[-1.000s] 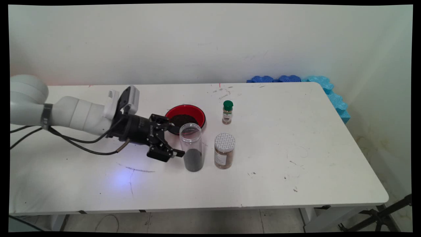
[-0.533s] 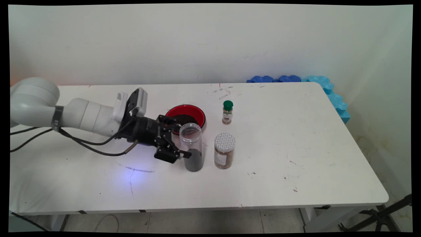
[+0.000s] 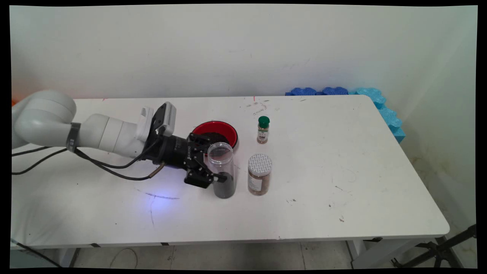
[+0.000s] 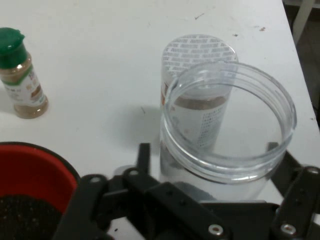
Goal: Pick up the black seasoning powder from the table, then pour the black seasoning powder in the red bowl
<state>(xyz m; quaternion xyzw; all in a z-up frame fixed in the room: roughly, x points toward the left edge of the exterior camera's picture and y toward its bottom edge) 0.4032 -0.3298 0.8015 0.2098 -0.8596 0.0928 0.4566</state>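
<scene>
your black two-finger gripper [image 3: 214, 167] stands with its fingers spread, one on each side of the tall clear plastic jar holding dark grains [image 3: 222, 170], not yet closed on it. the jar stands upright, lidless, on the white table [image 3: 342, 171]. just behind it sits the red bowl of dark grains [image 3: 215, 133]. beside the jar to its right stands a brown spice jar with a white patterned lid [image 3: 259, 174]; farther back, a small green-capped spice bottle [image 3: 263, 129].
</scene>
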